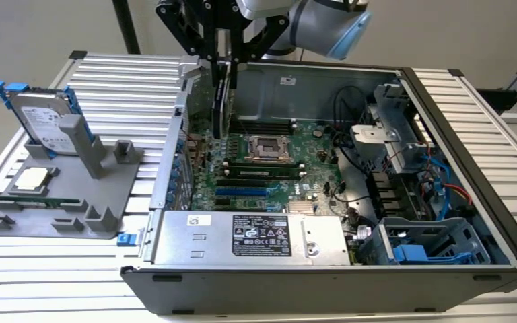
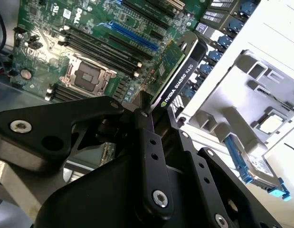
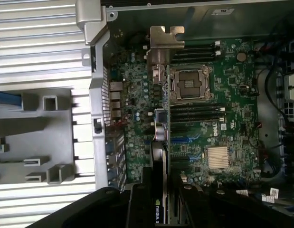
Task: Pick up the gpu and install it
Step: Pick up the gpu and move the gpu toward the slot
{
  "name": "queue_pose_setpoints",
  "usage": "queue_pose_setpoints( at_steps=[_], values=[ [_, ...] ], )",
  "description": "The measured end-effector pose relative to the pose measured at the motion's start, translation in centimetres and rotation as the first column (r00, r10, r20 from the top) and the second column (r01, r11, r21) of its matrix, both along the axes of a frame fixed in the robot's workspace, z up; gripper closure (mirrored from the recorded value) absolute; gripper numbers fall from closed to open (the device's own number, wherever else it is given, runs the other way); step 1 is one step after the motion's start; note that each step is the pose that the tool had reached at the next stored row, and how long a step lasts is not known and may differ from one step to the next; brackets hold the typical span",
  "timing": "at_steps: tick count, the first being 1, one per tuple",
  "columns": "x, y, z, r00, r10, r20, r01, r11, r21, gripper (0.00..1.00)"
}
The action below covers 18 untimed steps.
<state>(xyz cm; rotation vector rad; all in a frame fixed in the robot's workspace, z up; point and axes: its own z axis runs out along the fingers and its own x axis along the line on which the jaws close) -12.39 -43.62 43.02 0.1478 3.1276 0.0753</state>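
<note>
Gpu (image 1: 224, 94), one card, stands edge-on at the exterior view's upper centre, clamped in the single pincer (image 1: 225, 57) over the motherboard (image 1: 322, 145) inside the open case (image 1: 330, 289). The first wrist view shows its silver bracket (image 3: 165, 40). The exterior view shows one hard drive (image 1: 45, 124) upright on a grey holder (image 1: 128, 178) at left.

gpu (image 1: 225, 94) upright in case (image 1: 330, 296), seemingly above motherboard (image 1: 281, 171), hard drive (image 1: 45, 124) outside at exterior view's left

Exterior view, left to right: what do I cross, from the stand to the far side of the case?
hard drive upright on the stand → gpu clamped in the gripper → CPU socket → drive cage
</note>
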Motion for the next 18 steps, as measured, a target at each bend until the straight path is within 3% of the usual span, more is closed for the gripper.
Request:
queue_pose_setpoints(
  at_steps=[18],
  values=[
    [1.87,0.0,0.0,1.0,0.0,0.0,0.0,1.0,0.0,1.0]
  ],
)
